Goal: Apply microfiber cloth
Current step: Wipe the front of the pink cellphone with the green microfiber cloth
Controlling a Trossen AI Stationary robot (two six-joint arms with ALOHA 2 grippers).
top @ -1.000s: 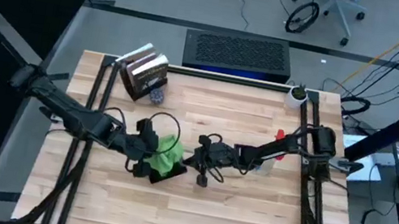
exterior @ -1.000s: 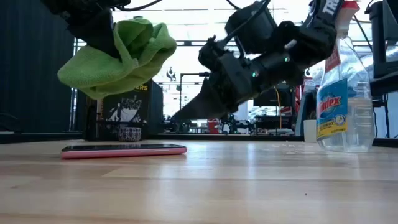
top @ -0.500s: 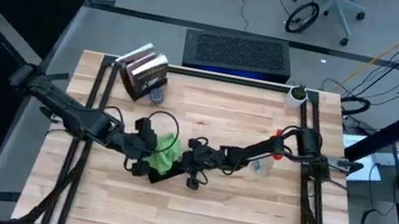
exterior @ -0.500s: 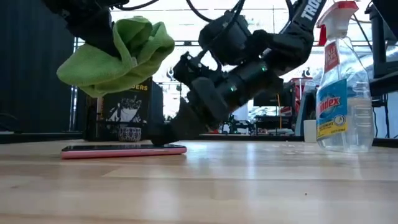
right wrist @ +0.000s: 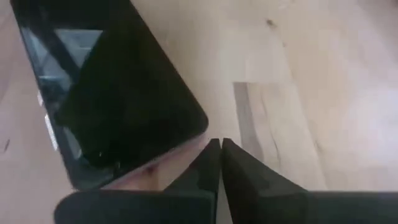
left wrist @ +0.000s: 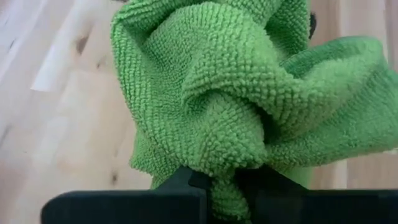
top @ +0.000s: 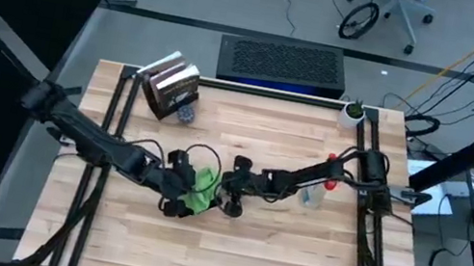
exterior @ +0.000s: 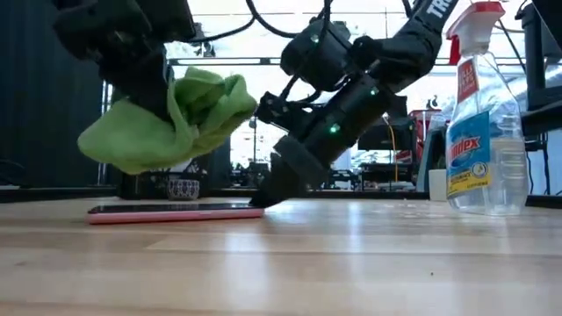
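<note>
Holding the green cloth [exterior: 167, 118] bunched in the left gripper [top: 181, 185], pinched, just above the phone [exterior: 174, 210].
Spray bottle [exterior: 481, 123] stands well right; books [top: 171, 86] at the back. Right gripper [exterior: 263, 197], fingers pressed together, now touches the phone's edge; earlier it sat higher, and the cloth has dropped lower. Cloth is nubby, crumpled; phone flat, glossy black, on wood table [top: 293, 260].

The microfiber cloth [exterior: 171, 118], bright green and nubby, hung bunched and clear of the table at upper left of the low view, pinched in my left gripper [left wrist: 224, 186].
</note>
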